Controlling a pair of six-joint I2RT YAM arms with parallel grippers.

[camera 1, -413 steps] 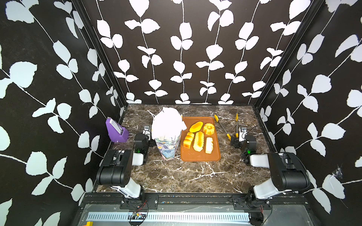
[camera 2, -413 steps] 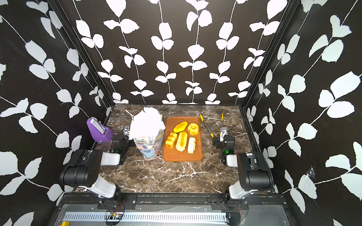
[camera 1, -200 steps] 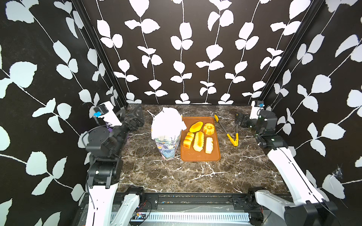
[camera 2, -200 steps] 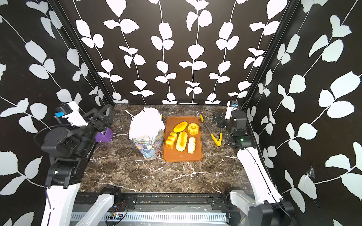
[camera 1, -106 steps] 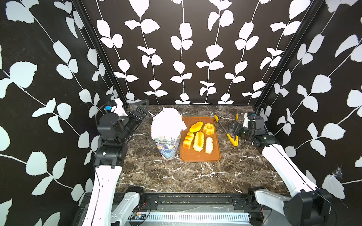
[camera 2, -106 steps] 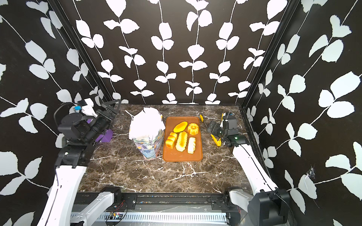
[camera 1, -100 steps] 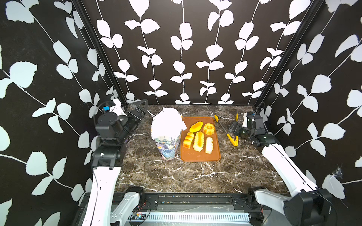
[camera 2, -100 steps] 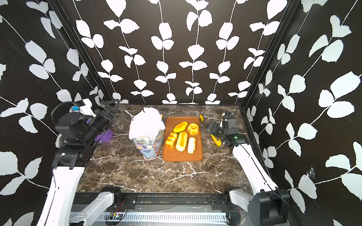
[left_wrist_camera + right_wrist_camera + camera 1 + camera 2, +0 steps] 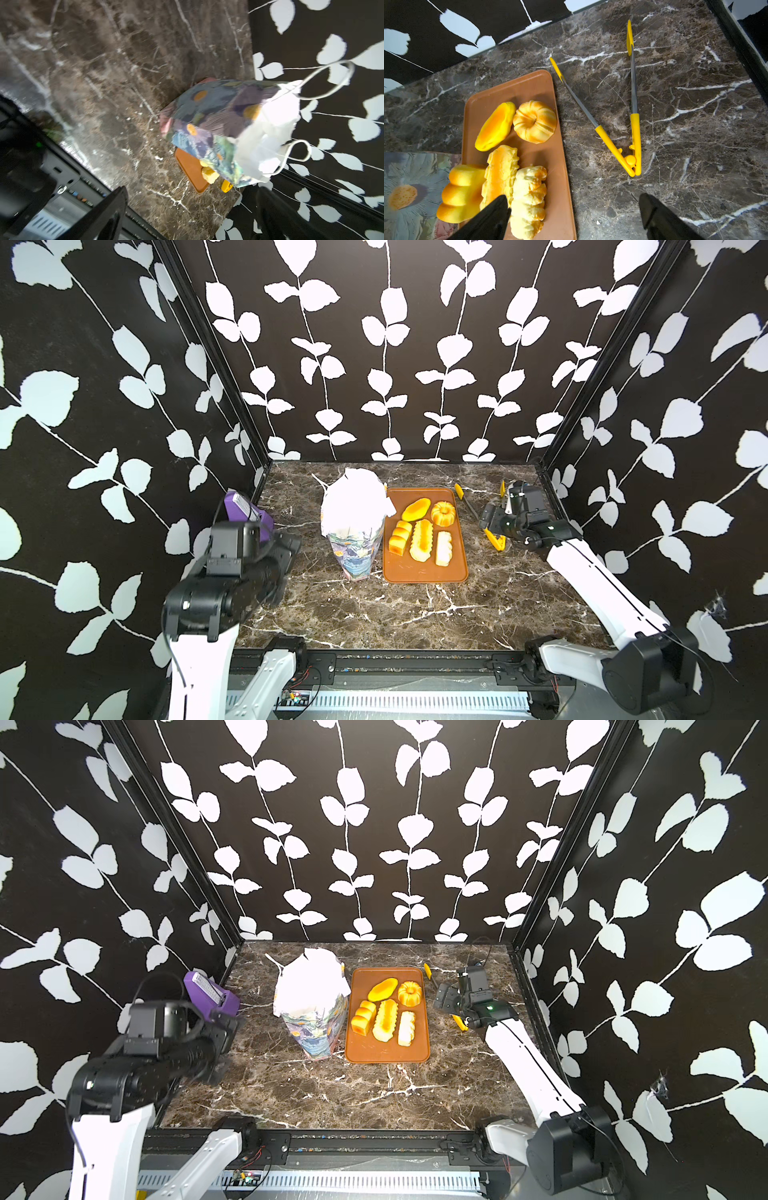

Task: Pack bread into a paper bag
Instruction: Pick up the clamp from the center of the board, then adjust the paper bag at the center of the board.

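Observation:
The paper bag (image 9: 354,549) stands upright at mid table, flowered outside, its white mouth (image 9: 268,124) open. Right of it, the bread lies on a brown tray (image 9: 424,572): an oval bun (image 9: 415,509), a ring bundt (image 9: 534,121), a segmented loaf (image 9: 462,192) and two ridged loaves (image 9: 501,172) (image 9: 528,199). My left gripper (image 9: 286,560) hangs open left of the bag, pointing at it, empty (image 9: 192,190). My right gripper (image 9: 488,519) is open and empty above the tray's right edge (image 9: 573,199), near the tongs.
Yellow-tipped tongs (image 9: 632,124) lie spread on the marble right of the tray, partly under my right gripper in both top views. A purple box (image 9: 245,510) leans at the left wall behind my left arm. Black leaf-patterned walls close three sides.
Both arms rose from their folded rest at the table's front. My left arm is now raised high left of the bag; my right gripper has come down beside the tray. Both stayed open.

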